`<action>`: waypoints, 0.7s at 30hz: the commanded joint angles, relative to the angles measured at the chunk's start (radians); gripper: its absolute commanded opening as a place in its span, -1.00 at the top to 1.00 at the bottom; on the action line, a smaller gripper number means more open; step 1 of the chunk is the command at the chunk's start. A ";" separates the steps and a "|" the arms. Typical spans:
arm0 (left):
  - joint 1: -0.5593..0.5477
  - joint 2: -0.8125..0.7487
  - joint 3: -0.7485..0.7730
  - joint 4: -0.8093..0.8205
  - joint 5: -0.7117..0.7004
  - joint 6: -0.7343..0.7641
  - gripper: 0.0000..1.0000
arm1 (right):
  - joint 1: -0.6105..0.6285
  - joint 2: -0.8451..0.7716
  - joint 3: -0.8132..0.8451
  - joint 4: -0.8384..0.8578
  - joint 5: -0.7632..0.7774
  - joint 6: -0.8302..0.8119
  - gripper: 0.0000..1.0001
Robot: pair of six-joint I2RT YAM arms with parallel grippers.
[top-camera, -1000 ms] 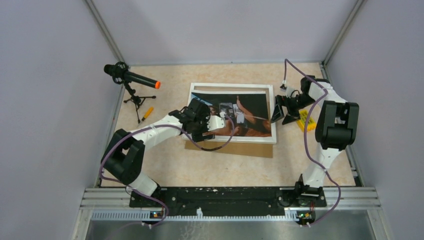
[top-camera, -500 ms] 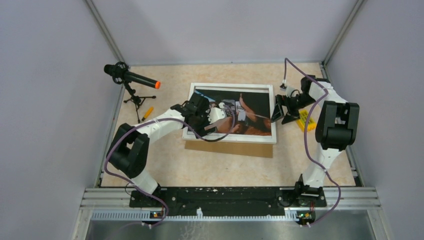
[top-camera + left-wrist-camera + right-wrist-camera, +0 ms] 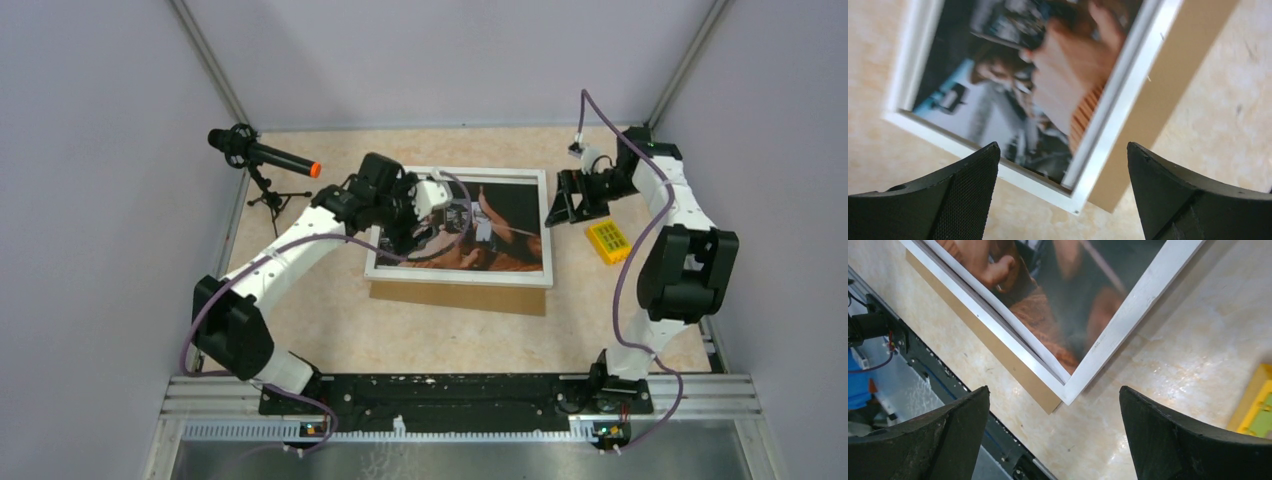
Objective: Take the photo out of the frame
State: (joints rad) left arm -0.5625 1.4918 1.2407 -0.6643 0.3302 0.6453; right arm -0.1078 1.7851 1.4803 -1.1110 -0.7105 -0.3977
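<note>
Left arm (image 3: 290,253), right arm (image 3: 688,195): white links, black joints, purple cables (image 3: 616,305). Claw fingers (image 3: 963,200) black, mesh-textured.

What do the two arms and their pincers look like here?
Both the left arm and right arm have white link shells with bulky black joint housings, and a thin purple cable loops loosely along each. The left pincer and right pincer each carry two broad black fingers with curved inner faces and a fine grainy texture.
</note>
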 commanded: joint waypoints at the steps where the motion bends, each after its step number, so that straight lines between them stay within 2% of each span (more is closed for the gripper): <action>1: 0.054 0.004 0.213 0.041 0.037 -0.191 -0.97 | -0.006 -0.123 0.124 0.031 -0.025 -0.019 -0.98; 7: 0.119 0.095 0.461 -0.051 -0.008 -0.342 -0.97 | -0.002 -0.205 0.203 0.073 0.039 0.033 -0.98; 11: 0.142 0.135 0.523 -0.115 -0.003 -0.405 -0.97 | 0.020 -0.311 0.138 0.159 0.089 0.065 -0.98; 15: 0.143 0.130 0.483 -0.122 -0.011 -0.456 -0.98 | 0.054 -0.379 0.004 0.235 0.125 0.090 -0.98; 21: 0.143 0.103 0.377 -0.074 -0.053 -0.482 -0.97 | 0.068 -0.378 -0.064 0.247 0.105 0.122 -0.98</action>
State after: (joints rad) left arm -0.4198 1.6260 1.6588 -0.7593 0.3077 0.2111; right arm -0.0494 1.4075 1.4456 -0.9146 -0.6117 -0.3096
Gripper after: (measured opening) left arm 0.987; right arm 0.988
